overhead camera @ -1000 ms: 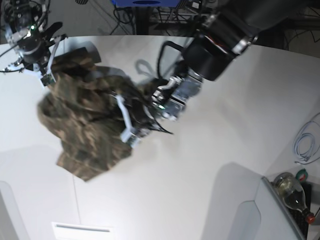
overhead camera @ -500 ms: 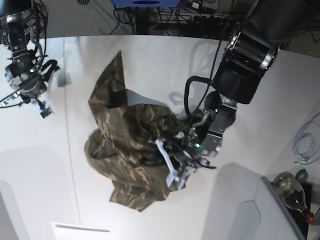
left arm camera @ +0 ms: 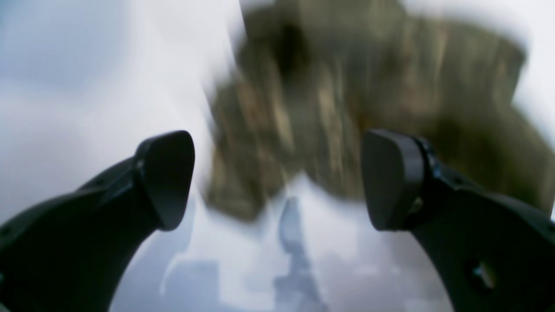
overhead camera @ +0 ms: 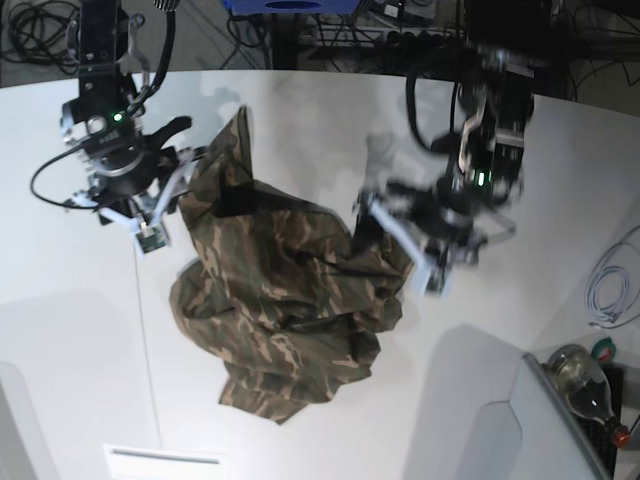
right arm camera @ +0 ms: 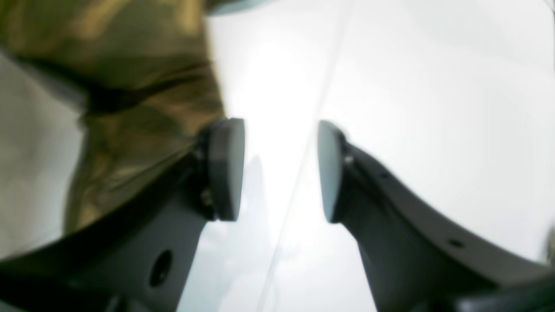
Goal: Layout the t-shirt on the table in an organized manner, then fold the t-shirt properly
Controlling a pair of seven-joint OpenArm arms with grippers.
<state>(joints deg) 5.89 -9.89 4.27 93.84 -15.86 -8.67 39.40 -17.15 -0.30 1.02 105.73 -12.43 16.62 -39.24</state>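
There is one t-shirt (overhead camera: pixel 285 305), a camouflage heap lying crumpled near the middle of my desk (overhead camera: pixel 300 430), with a narrow part reaching up toward the far-left side and a lower corner pointing at the near edge. I have two arms over it. My left end effector (left arm camera: pixel 277 180) hangs just off the shirt's right edge with its jaws spread wide and nothing between them; in its wrist view the cloth is a blur beyond the fingertips (left arm camera: pixel 167 177). My right end effector (right arm camera: pixel 279 169) sits beside the shirt's upper left part, jaws parted with only white desk between the pads (right arm camera: pixel 227 169); the cloth lies against the outer side of one finger, not gripped. The desk is a single broad white surface crossed by one thin dark seam (overhead camera: pixel 145 340). Beyond its far edge are dark cables and a blue object (overhead camera: pixel 290 5). At the near right I count one coiled white cable (overhead camera: pixel 610 285) and one glass bottle (overhead camera: pixel 585 385). I can read no writing anywhere.
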